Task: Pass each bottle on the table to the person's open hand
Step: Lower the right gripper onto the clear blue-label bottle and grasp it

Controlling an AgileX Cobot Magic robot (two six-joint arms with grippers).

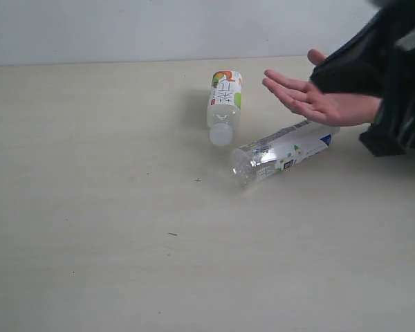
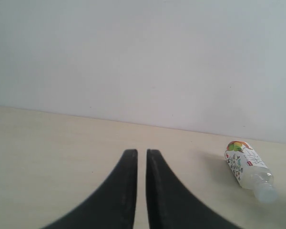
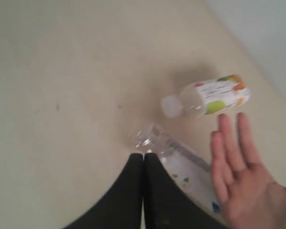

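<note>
One white-blue bottle (image 3: 181,167) lies on its side near the closed, empty right claw (image 3: 143,156).

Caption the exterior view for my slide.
On the beige table, a white-green-label bottle and a white-blue-label bottle lie on their sides, the person's open hand close by the latter.

The far bottle (image 1: 225,104) is laid on the table (image 1: 90,207), left of the near bottle (image 1: 283,153), which is overhung by the open hand (image 1: 324,104).

Lab-like: bare table (image 1: 90,207), blank wall (image 1: 124,28)
</note>
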